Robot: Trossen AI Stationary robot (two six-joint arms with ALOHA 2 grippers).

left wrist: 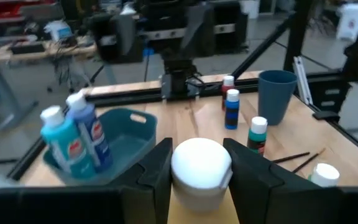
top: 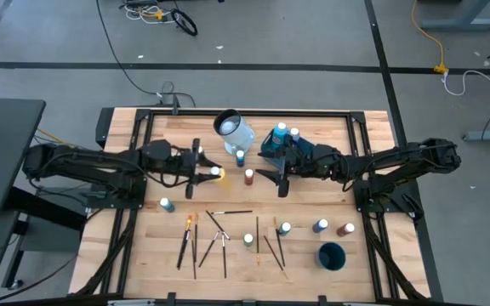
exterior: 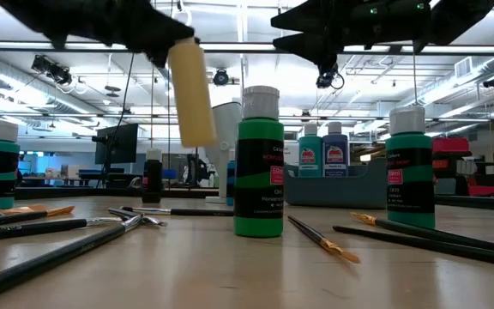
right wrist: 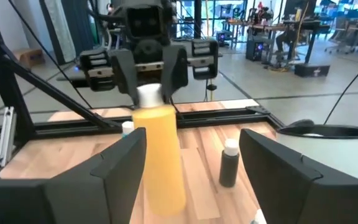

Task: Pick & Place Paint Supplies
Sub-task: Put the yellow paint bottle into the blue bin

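left jaws (top: 213, 172) clamp the yellow white-capped paint bottle (right wrist: 158, 155) by its cap above mid-worktop; right jaws (top: 281, 174) stand apart facing it, so close low on the body

tub (top: 272, 146): behind centre, two bottles (top: 288, 133) inside | jug (top: 233, 130): left of tub | brushes (top: 219, 240): front | cup (top: 332, 256): front right

Yellow bottle (left wrist: 199, 171) body visible below jaws; cap visible.
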